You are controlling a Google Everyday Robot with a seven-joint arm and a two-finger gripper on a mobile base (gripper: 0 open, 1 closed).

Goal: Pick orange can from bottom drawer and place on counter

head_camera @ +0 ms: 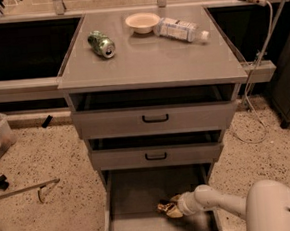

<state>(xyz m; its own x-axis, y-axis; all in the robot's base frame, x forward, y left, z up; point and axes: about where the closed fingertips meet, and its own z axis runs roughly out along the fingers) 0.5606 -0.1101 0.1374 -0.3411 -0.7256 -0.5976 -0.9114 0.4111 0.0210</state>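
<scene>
The bottom drawer (136, 196) is pulled out, showing its flat grey floor. The orange can (171, 209), shiny golden and dented, sits near the drawer's middle. My gripper (172, 206) reaches in from the right at the end of the white arm (217, 204) and is right at the can, fingers around it. The counter (155, 56) is the wide grey slab on top of the drawers.
On the counter lie a green can (102, 43), a cream bowl (142, 22) and a plastic bottle (181, 30) on its side. Two shallower drawers (155, 119) with black handles sit partly open above the bottom drawer. Cables and tools lie on the speckled floor (38, 161).
</scene>
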